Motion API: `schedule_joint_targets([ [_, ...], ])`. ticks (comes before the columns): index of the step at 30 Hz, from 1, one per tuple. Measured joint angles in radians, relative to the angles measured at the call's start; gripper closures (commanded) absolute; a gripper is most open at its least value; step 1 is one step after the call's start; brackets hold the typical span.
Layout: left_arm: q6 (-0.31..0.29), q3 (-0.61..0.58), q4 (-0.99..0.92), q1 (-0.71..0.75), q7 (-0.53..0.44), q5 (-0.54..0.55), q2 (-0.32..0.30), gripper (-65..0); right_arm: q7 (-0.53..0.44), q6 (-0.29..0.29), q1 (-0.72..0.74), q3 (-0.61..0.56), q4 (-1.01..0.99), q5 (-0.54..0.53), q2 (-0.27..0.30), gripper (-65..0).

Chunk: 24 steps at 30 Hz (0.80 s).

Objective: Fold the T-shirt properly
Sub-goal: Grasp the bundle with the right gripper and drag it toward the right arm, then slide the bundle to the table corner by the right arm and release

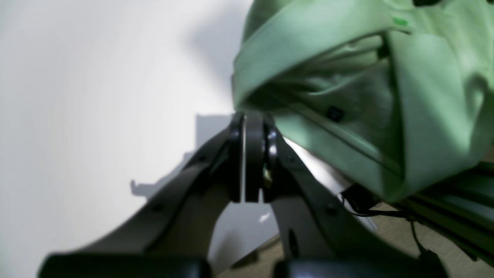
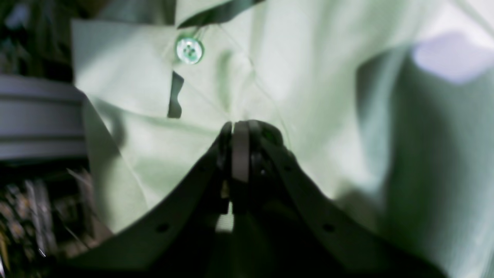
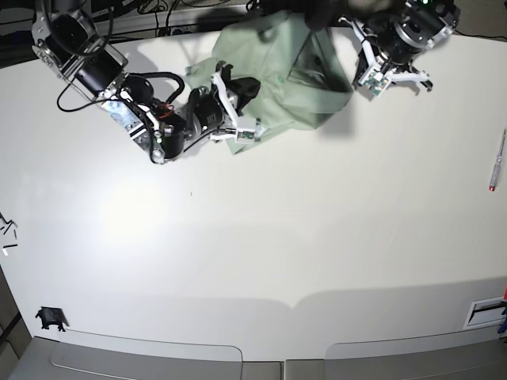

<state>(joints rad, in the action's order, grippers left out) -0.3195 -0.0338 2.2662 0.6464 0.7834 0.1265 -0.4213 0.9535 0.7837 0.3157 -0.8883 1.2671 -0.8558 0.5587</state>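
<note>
Base view shows the shirt (image 3: 277,79) bunched at the upper middle of the desk (image 3: 317,237), no neat fold yet, with the left pincer (image 1: 247,127) closed empty beside it and the right pincer (image 2: 240,133) closed against its cloth, a grip I cannot confirm.

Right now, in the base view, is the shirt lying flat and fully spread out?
No. The shirt sits bunched and rumpled at the table's far edge.

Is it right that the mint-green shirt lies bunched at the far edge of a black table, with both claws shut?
Not quite: the table is white, as the base view shows. The shirt is bunched at its far edge, and both claws, left and right, are shut.
</note>
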Motion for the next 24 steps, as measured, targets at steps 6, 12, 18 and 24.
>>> schedule_joint_targets([
  [6, 0.000, 0.000, 0.000, 0.002, -0.002, 0.000, 0.000, 0.0, -0.003, -0.027, -0.011, 0.179, -0.103, -0.016, -0.013, 0.0],
  [12, 0.001, 0.000, 0.000, 0.002, -0.007, 0.000, 0.000, 0.0, 0.016, -0.182, 0.000, 0.387, -0.199, 0.023, -0.007, 0.0],
  [18, 0.002, 0.000, 0.000, 0.002, -0.006, 0.000, 0.000, 0.0, -0.005, -0.303, -0.096, 0.689, -0.251, 0.085, -0.018, 0.0],
  [24, 0.002, 0.000, 0.000, 0.002, -0.006, 0.000, 0.000, 0.0, -0.032, -0.333, -0.245, 1.040, -0.251, 0.089, -0.053, 0.0],
])
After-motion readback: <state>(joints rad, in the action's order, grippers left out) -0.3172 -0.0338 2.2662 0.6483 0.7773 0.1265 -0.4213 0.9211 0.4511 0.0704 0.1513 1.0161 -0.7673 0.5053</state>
